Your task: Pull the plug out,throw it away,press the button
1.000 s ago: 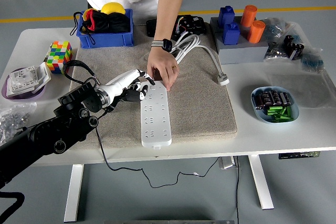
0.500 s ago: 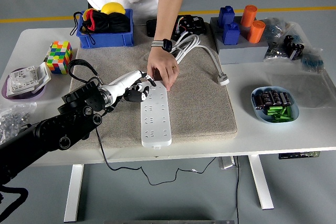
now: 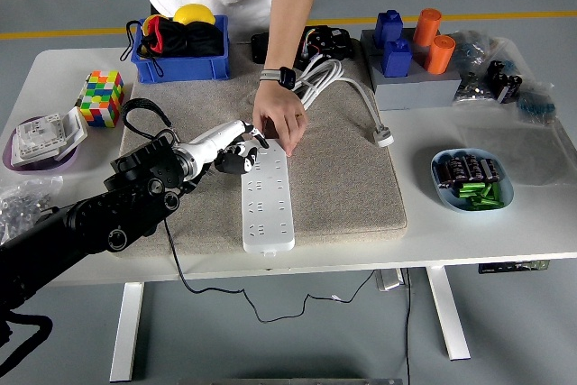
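Left hand (image 3: 233, 148) fingers curled, holding nothing, touching power strip (image 3: 268, 197); person's hand (image 3: 279, 123) steadying it

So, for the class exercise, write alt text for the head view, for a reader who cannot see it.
A black robot arm's left robot hand reaches to the far end of a white power strip lying on a beige mat, where a person's hand also rests. The white table around it holds a Rubik's cube, a blue bin and a battery dish.
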Robot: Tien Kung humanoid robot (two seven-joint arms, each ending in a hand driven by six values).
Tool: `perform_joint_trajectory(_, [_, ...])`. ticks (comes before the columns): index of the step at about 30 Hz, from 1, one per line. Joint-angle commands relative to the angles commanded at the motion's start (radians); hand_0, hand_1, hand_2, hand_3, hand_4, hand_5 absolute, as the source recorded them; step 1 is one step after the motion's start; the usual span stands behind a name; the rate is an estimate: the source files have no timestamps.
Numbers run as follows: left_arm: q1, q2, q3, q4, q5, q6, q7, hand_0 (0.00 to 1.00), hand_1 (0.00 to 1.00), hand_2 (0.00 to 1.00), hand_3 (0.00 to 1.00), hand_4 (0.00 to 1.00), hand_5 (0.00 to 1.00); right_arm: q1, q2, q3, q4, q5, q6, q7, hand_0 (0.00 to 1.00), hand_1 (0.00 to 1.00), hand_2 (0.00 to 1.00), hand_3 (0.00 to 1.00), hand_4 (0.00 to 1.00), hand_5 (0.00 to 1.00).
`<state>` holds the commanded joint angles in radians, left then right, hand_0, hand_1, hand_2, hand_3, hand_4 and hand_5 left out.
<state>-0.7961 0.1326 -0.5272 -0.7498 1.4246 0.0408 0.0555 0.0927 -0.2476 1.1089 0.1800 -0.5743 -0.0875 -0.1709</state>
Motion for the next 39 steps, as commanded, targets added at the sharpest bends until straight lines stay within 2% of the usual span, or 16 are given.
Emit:
perform_joint_trajectory(25, [-0.009,-0.008,0.042,0.037,-0.024,-0.006,-0.001,0.058,0.002,0.044,0.652,0.209,0.002,-0.001,0.003,0.005,0.000,0.000,-0.002,0.000,0.753,0.663,0.651,0.618,0.660,0.507])
perform_joint_trajectory(30, [-0.008,-0.009,0.045,0.033,-0.023,-0.005,-0.002,0.057,0.002,0.044,0.651,0.211,0.002,-0.001,0.005,0.006,0.000,0.001,-0.002,0.002,0.753,0.663,0.651,0.618,0.659,0.507])
perform_joint_trajectory(39, [0.000,0.002,-0.014,-0.024,0.018,-0.001,-0.005,0.057,0.002,0.042,0.644,0.206,0.002,-0.004,0.005,0.011,0.000,-0.003,-0.003,0.000,0.753,0.663,0.651,0.618,0.659,0.507])
